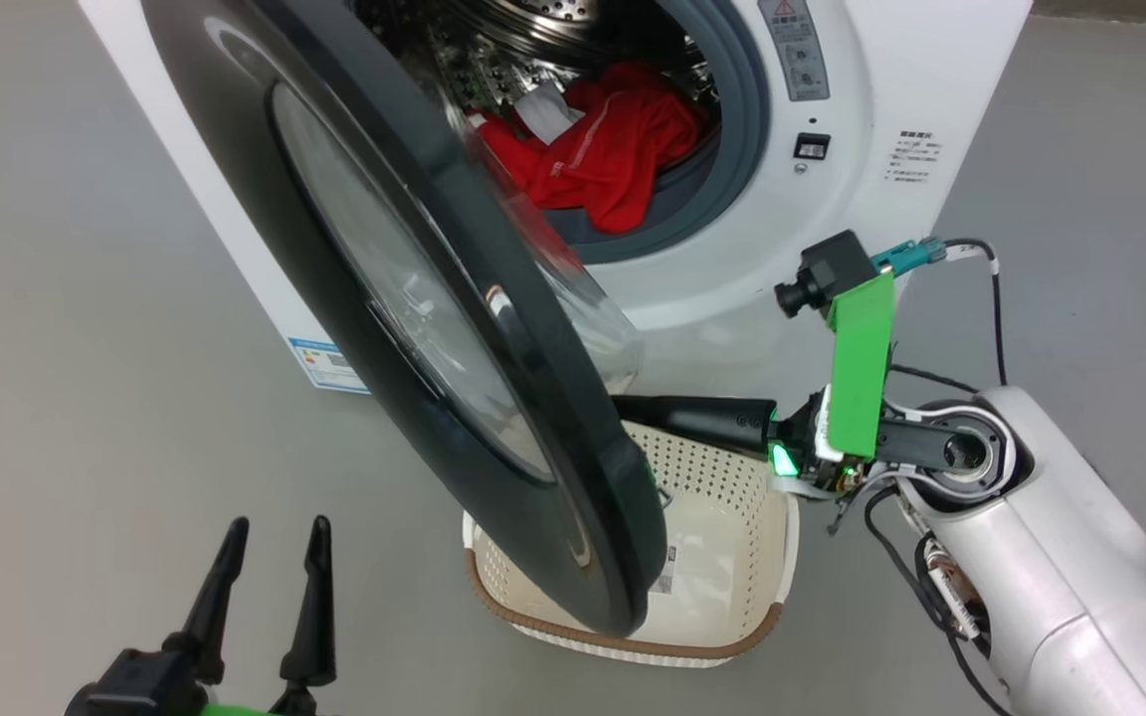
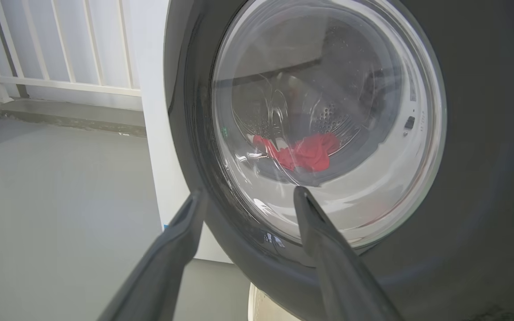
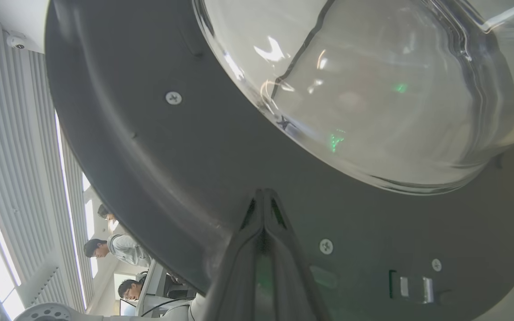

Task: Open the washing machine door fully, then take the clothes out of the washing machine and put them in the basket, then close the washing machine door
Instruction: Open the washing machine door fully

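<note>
The washing machine door stands partly open, its black rim hanging over the basket. Red clothes with some white fabric lie at the drum's mouth in the washing machine. My right gripper is shut, empty, its tips against the door's inner face below the glass bowl. Low at the left, my left gripper is open, on the outer side of the door. In the left wrist view the left gripper points at the door window, and the red clothes show through it.
Grey floor lies to the left of the machine. A white railing and a low step stand behind it. People sit at a desk in the background of the right wrist view.
</note>
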`<state>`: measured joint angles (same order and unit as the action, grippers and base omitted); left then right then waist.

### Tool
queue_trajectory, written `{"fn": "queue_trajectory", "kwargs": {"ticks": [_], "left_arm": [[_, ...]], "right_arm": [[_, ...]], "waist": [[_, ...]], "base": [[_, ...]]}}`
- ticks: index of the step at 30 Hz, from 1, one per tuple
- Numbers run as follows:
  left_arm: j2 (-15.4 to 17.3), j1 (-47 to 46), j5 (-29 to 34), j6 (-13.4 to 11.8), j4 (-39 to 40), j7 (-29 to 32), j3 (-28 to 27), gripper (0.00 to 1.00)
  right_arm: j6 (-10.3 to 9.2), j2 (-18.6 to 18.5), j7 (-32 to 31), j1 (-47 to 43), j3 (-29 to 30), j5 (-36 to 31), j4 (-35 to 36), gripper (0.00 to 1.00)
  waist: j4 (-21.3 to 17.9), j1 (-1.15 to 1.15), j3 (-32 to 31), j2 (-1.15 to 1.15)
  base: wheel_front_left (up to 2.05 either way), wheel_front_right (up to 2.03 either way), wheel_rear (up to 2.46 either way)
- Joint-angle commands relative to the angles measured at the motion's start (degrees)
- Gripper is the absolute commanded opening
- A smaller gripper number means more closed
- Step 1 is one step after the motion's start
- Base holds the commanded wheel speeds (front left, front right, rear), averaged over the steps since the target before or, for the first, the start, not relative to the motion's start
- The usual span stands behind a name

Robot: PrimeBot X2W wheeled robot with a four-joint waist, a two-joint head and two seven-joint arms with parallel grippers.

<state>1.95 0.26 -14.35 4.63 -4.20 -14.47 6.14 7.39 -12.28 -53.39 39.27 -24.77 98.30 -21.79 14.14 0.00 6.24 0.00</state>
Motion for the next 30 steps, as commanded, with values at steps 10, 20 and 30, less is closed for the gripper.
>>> {"fn": "queue_trajectory", "kwargs": {"ticks": [10, 20, 30], "left_arm": [[0.93, 0.07, -1.16, -1.07, 0.64, -0.52, -2.97, 1.00], [0.93, 0.29, -1.32, -1.58, 0.52, -0.52, -2.76, 1.00], [0.93, 0.74, -1.16, -2.16, 0.56, -0.52, -3.15, 1.00]], "right_arm": [[0.10, 3.37, -0.50, -4.11, -1.03, -1.65, 5.43, 0.00], [0.10, 5.02, -0.90, -6.08, -1.63, -2.65, 7.17, 0.00], [0.10, 6.70, -1.58, -7.13, -2.46, -3.31, 8.48, 0.00]], "waist": [[3.05, 0.00, -0.96, 0.00], [6.23, 0.00, -1.62, 0.00], [9.72, 0.00, -2.13, 0.00]], "base": [[0.00, 0.00, 0.00], [0.00, 0.00, 0.00], [0.00, 0.00, 0.00]]}}
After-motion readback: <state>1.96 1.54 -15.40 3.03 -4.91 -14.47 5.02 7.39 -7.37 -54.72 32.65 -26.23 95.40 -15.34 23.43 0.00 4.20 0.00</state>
